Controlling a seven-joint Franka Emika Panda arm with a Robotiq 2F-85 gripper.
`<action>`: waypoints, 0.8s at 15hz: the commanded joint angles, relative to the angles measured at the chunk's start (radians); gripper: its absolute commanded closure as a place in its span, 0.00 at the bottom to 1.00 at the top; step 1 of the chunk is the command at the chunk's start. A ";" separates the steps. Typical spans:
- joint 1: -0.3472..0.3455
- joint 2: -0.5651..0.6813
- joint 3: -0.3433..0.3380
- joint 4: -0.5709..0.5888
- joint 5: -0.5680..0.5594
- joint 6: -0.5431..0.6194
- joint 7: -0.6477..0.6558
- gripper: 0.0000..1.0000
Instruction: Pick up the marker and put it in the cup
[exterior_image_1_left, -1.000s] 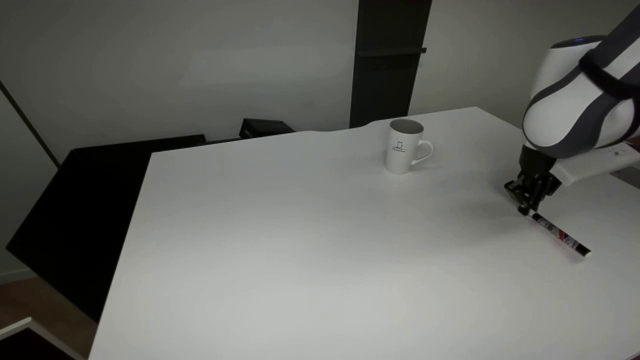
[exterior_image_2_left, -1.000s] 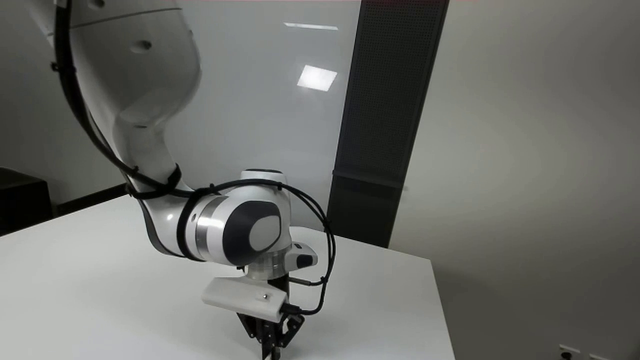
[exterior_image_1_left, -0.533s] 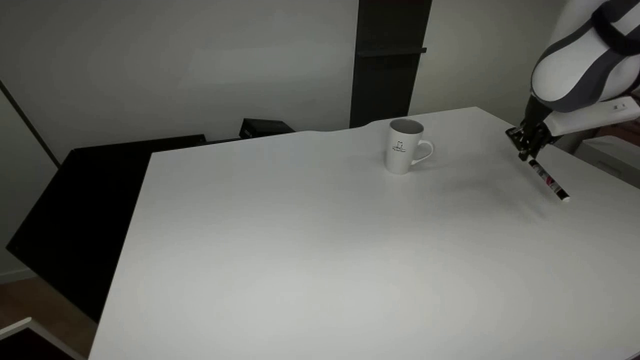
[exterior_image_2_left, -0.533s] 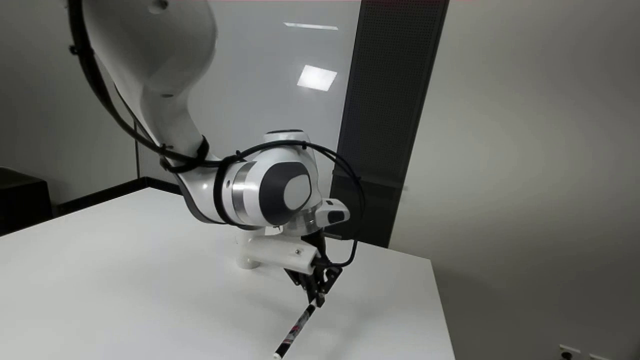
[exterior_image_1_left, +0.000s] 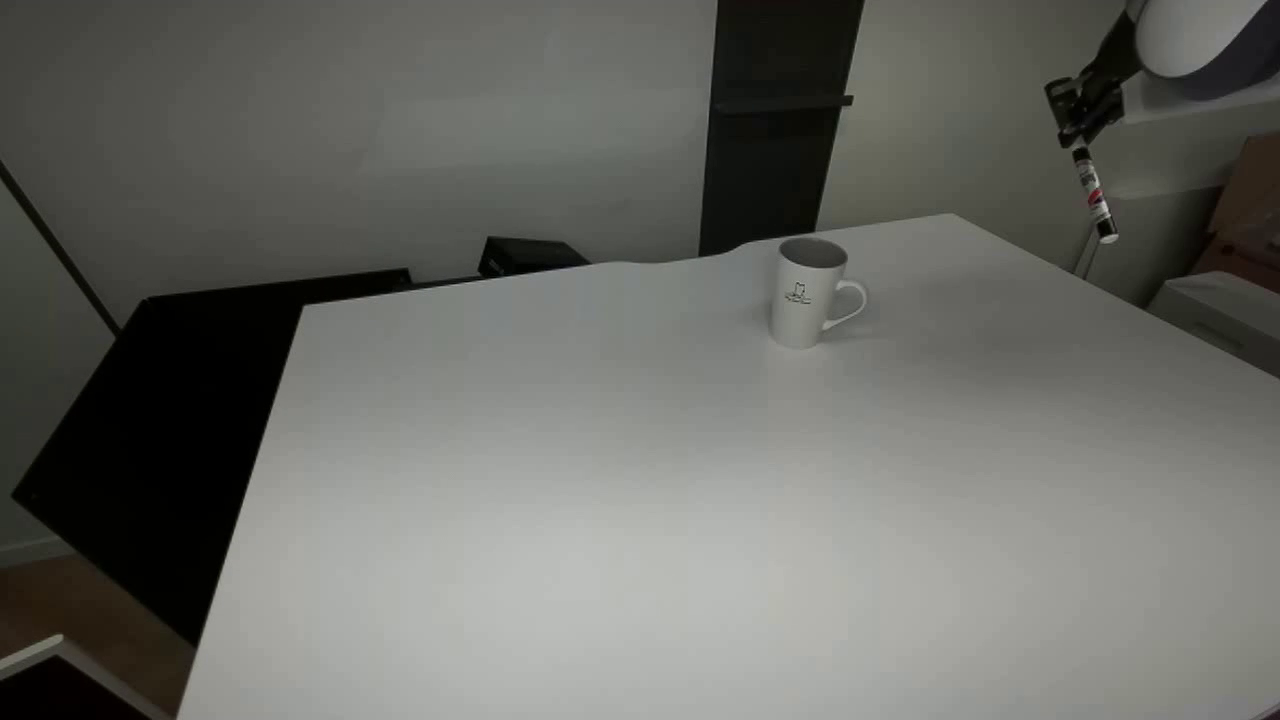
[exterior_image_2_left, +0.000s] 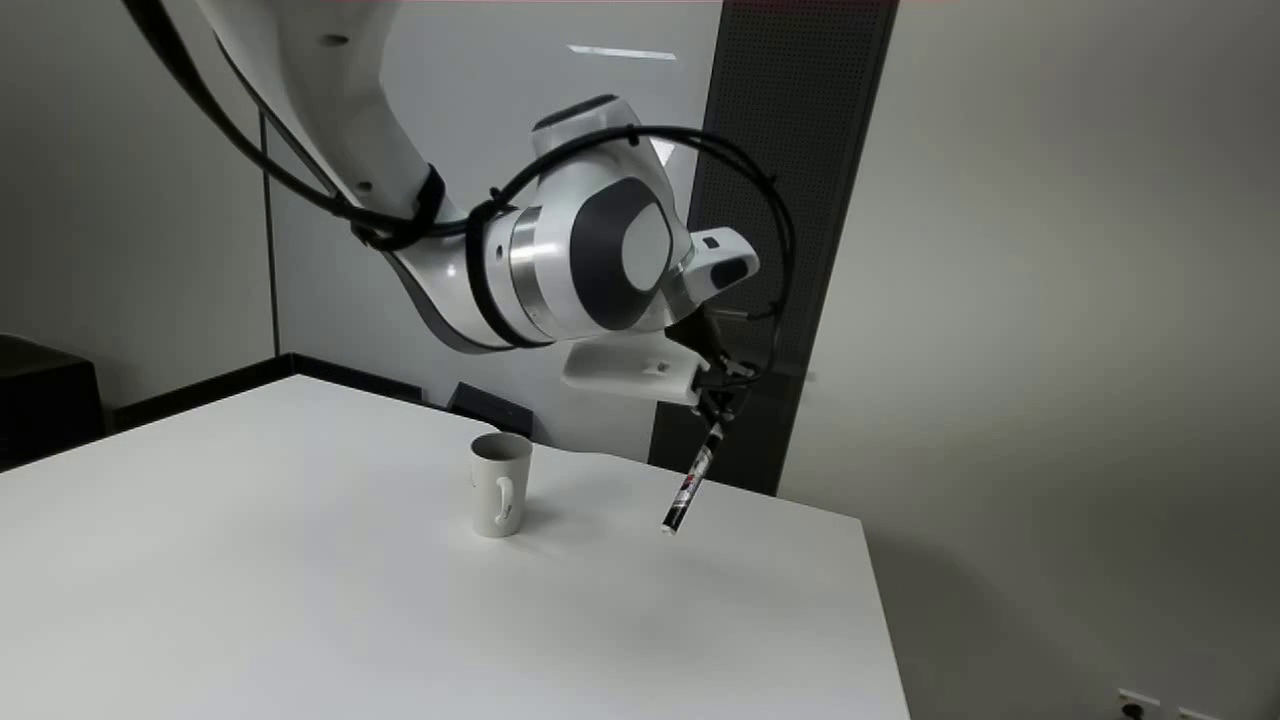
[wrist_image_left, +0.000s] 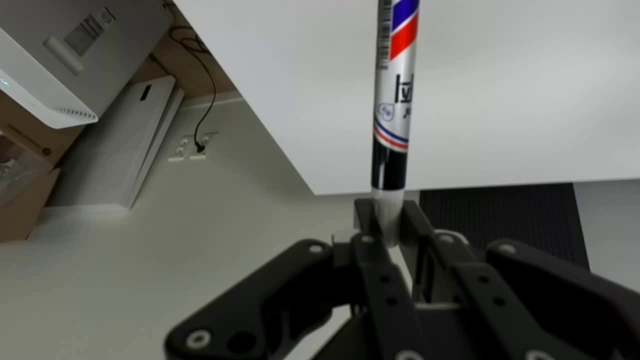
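Remotely, I hold a marker (wrist_image_left: 395, 95) in midair, one white end clamped between the two fingers (wrist_image_left: 420, 230) of my gripper (wrist_image_left: 388, 215), well apart from the cup (exterior_image_1_left: 797, 300) that stands upright on a white table (exterior_image_1_left: 640, 500). In both exterior views the marker hangs to the right of the cup, tilted, its free end lower than the gripped one. The wrist view gives me the close detail: a white barrel with blue and red stripes, a barcode, and a black band next to the pinched end. The cup, pale outside and darker grey within, bears a small dark drawing; in an exterior view its handle (exterior_image_1_left: 863, 297) points toward the marker's side. The robot arm (exterior_image_2_left: 590, 250), black cables (exterior_image_2_left: 400, 225) strapped along it, has its wrist up and to the right of the cup. Behind the cup rises a tall dark panel (exterior_image_1_left: 775, 130), and a black box (exterior_image_1_left: 530, 255) sits behind and to the cup's left in an exterior view.
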 joint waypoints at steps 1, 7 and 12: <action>0.075 -0.002 -0.081 0.005 0.038 0.117 0.126 0.93; 0.187 0.077 -0.152 0.020 0.239 0.293 0.286 0.93; 0.319 0.200 -0.199 0.044 0.492 0.490 0.366 0.93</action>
